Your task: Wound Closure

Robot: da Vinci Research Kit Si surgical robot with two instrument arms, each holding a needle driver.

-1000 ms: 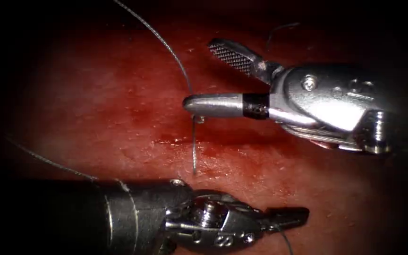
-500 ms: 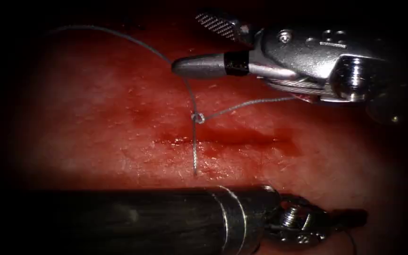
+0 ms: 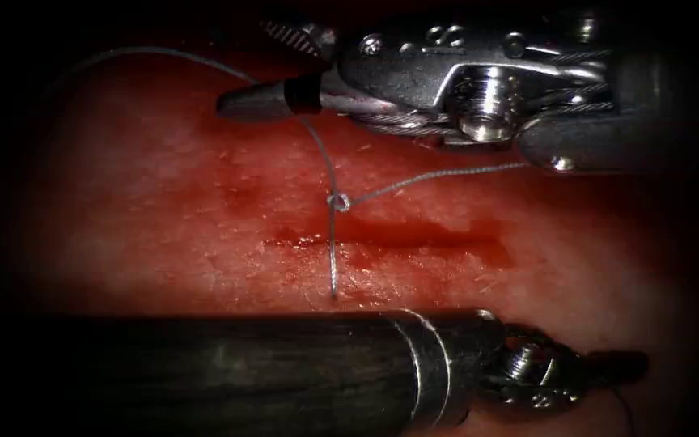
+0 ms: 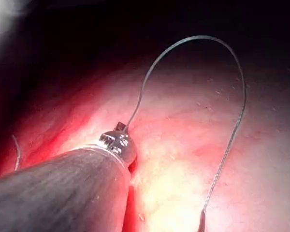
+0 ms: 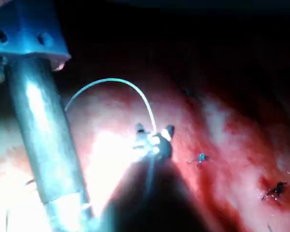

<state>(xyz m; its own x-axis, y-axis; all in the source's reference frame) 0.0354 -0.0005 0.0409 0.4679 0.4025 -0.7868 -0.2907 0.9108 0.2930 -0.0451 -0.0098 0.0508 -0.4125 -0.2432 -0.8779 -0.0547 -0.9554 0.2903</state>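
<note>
Endoscope view: dark left needle driver (image 3: 631, 366) is pinching thin grey thread (image 3: 414, 180) near the tissue's (image 3: 163, 218) lower edge, silver right needle driver (image 3: 244, 66) is hovering spread and empty above the small knot (image 3: 337, 201); probably knot-tying, needing even tension next.

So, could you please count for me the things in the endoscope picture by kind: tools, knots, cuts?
Tools: 2, the right tool at the top with jaws open, and the left tool at the bottom.
Knots in the thread: 1, the knot just above the cut.
Cuts in the tissue: 1, the cut.
Total: 4.
</note>
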